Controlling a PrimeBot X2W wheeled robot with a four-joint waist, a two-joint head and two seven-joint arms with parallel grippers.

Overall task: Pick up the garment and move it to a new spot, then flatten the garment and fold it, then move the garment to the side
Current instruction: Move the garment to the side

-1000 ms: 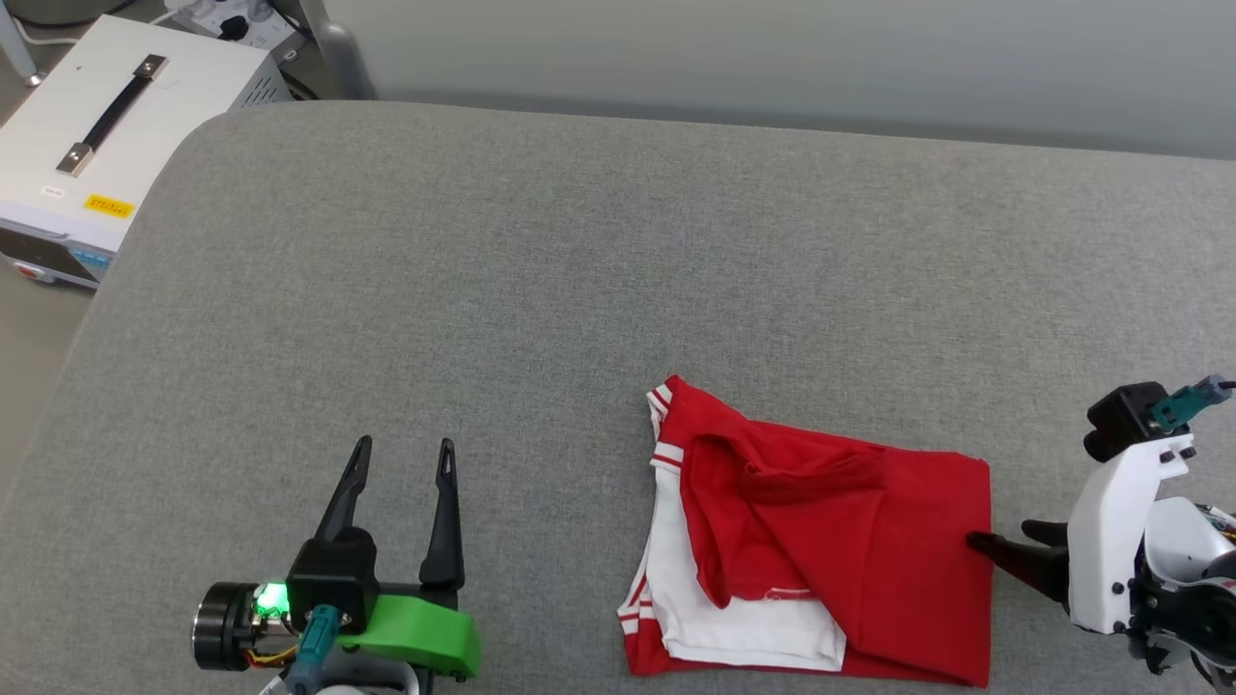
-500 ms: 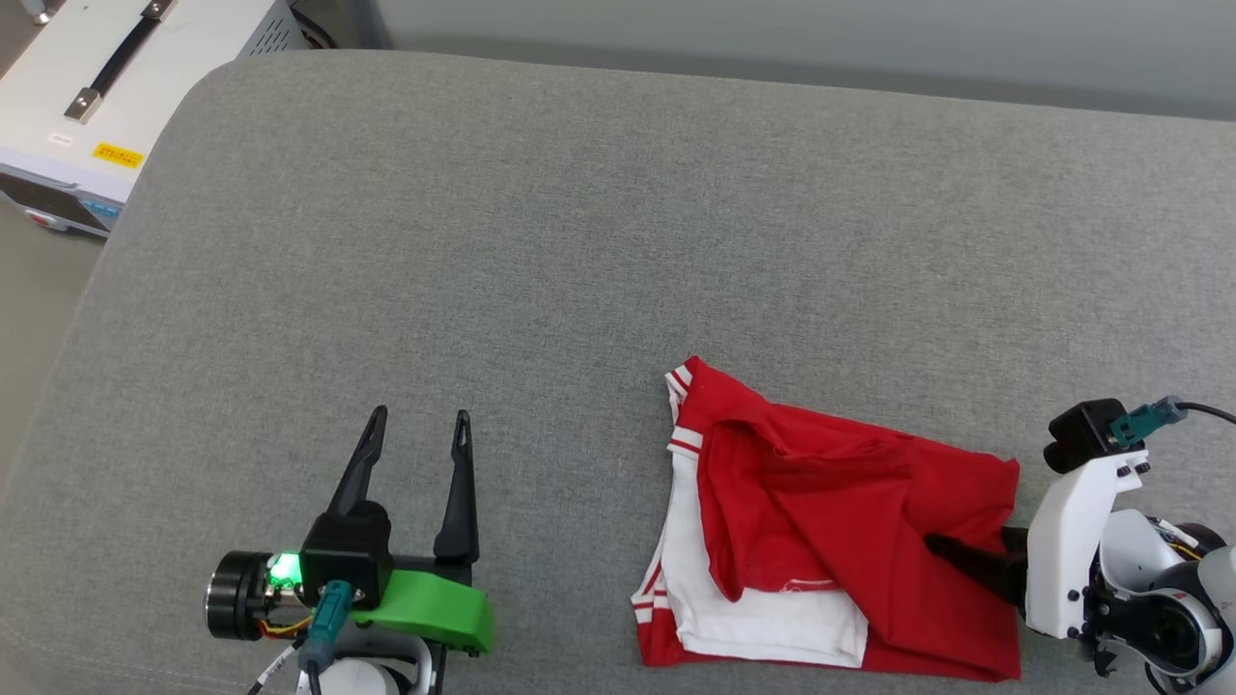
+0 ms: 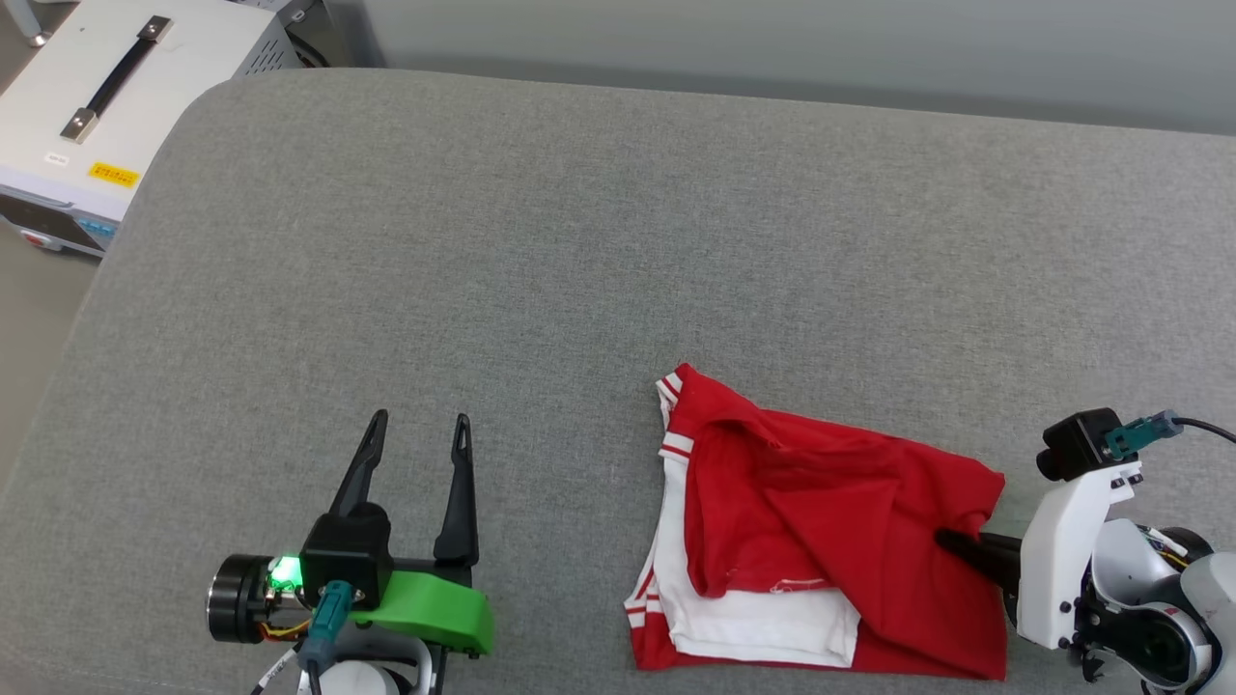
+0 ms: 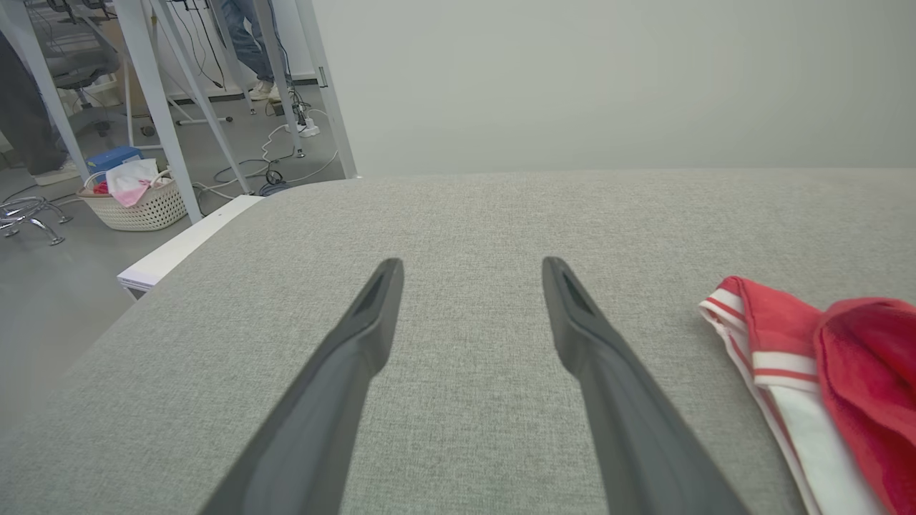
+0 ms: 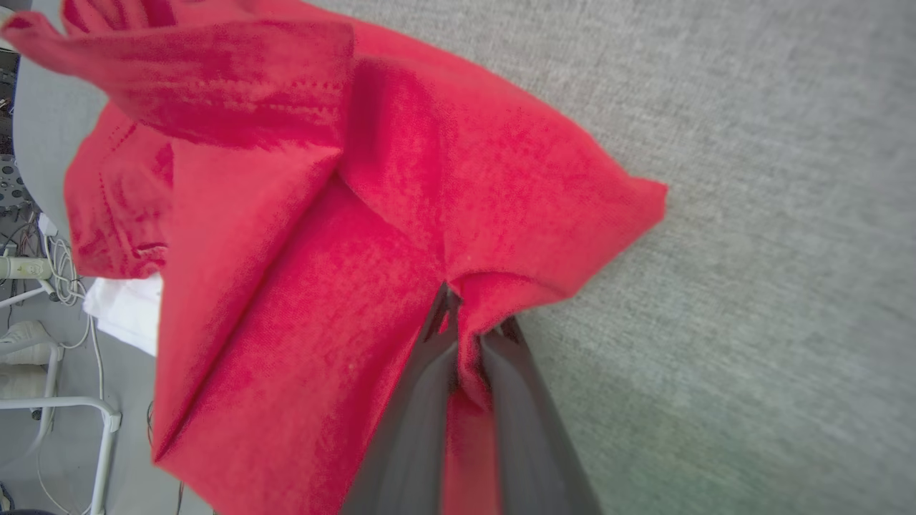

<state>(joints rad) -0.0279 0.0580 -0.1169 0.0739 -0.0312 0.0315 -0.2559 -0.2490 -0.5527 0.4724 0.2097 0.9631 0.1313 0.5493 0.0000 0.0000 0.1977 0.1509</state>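
One garment [image 3: 840, 541], a red jersey, lies loosely folded and rumpled on the grey fabric-covered bench [image 3: 579, 241]. It is close to the near edge and towards the right end.
- Upper face: plain red, creased, with one flap turned over across the middle.
- Left side: red-and-white striped trim and a white sleeve part stick out from under the red layer. The left wrist view shows the same [image 4: 844, 343].

Right gripper [image 3: 956, 542]: reaches in from the bench's right end, low at the garment's right edge.
- Jaws: closed on a pinch of red cloth.
- The right wrist view has the two dark fingers [image 5: 472, 318] nearly together with a fold of garment [image 5: 322, 286] caught between them. Creases fan out from the pinch.

Left gripper [image 3: 420, 420]: near the near edge, well apart from the garment.
- Jaws: spread wide with nothing in them, tips pointing towards the far edge [image 4: 472, 263].

Sundries:
- A white box [image 3: 106, 97] with a black handle stands beyond the far left corner.
- A pale woven basket [image 4: 132, 204] sits on the floor past the left end.
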